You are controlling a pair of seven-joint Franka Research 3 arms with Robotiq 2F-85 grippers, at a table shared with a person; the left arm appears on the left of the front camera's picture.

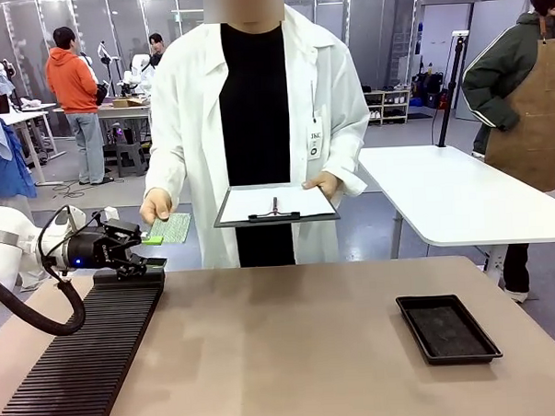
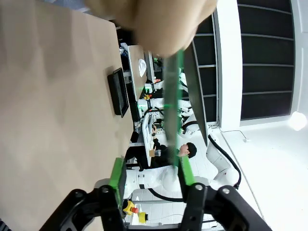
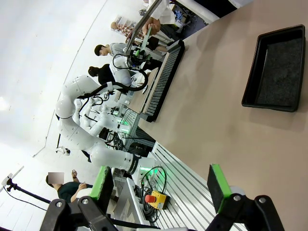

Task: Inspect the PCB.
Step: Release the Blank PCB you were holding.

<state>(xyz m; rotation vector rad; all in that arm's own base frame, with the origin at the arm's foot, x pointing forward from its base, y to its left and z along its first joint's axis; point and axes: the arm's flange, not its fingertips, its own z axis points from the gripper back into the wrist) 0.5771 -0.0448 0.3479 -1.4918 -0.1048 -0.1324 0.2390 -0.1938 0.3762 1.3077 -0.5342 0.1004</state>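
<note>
Tabletop (image 1: 292,336) carried a long ribbed black rack (image 1: 82,364) along the robot's left side and a shallow black tray (image 1: 447,328) over on the right, well apart. Person (image 1: 254,98) in a white coat stood at the far edge, dark clipboard (image 1: 276,206) with white paper in one hand. Their other hand (image 1: 155,205) held the PCB (image 1: 172,228) up in the air above the rack's far end, off the tabletop. Left tool (image 1: 152,251) sat at the board's near edge, green pads parted. In the wrist view the board ran edge-on between the pads, close to one and clear of the other, so not clamped. Right tool (image 3: 159,184) gaped wide with nothing in it.
</note>
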